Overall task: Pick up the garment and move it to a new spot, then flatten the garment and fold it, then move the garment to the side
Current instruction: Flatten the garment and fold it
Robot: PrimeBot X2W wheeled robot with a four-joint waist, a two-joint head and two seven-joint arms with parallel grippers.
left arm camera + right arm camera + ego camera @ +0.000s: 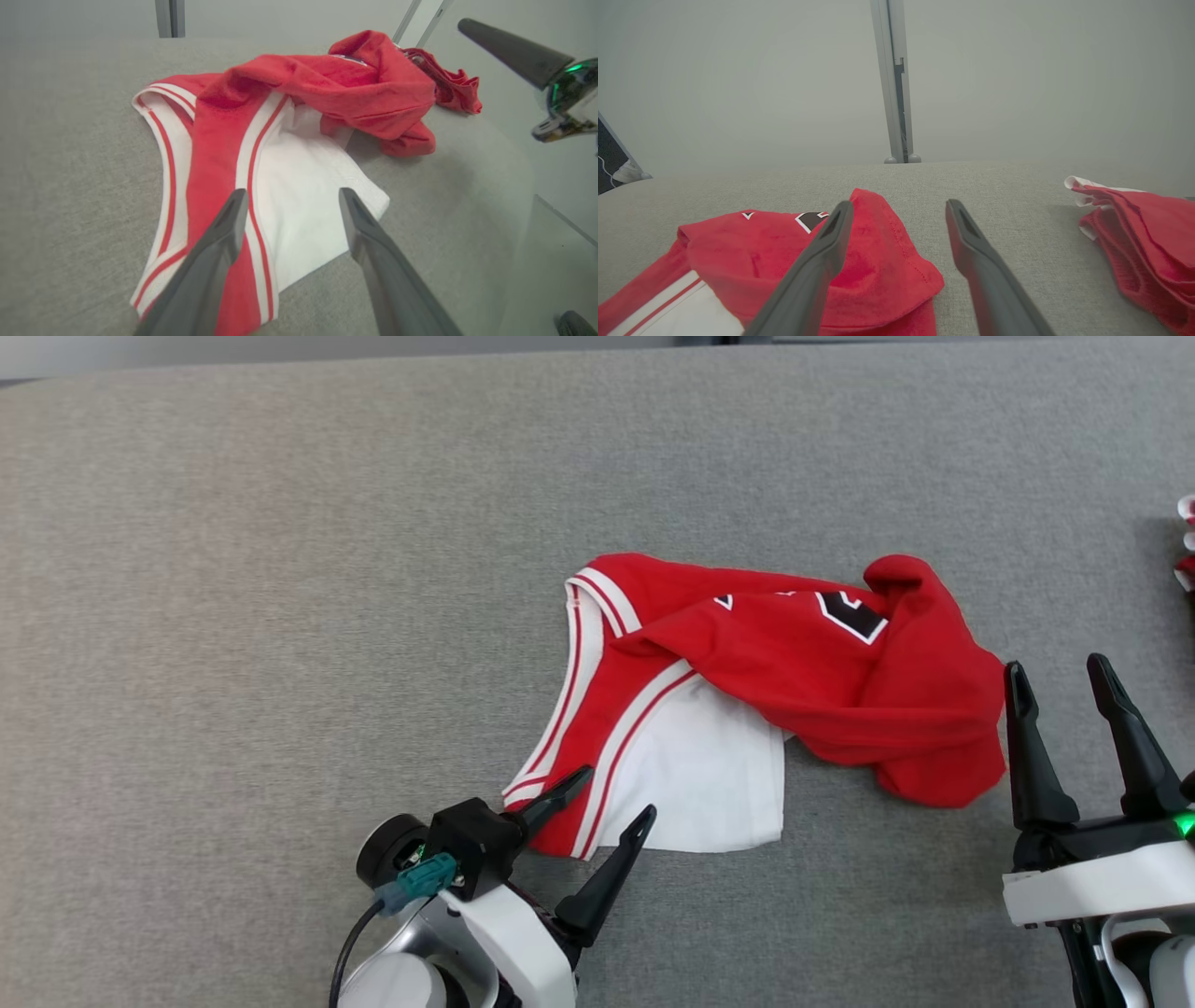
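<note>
Left pincer (618, 791) slants, spread, over garment (794, 658); right pincer (1055, 665) upright, spread.

High head, low wrists, common garment (840, 695)

Table (233, 616) is covered in grey woven cloth, slightly mottled, and spans the head view side to side, with its far edge near the top and a paler strip beyond. Right wrist view: plain pale grey wall (738, 84) behind the table. A light metal post (896, 93) stands upright at the far edge, two small round knobs at its foot. Dark panel (607, 154) at far left, something white at its base, can't tell what. Left wrist view: grey upright (170, 18) at top, pale slanted bars (420, 21) upper right. The table's side edge rounds off into a pale grey area (560, 186), floor or wall unclear, crossed by a thin seam. Light even, shadows soft.
</note>
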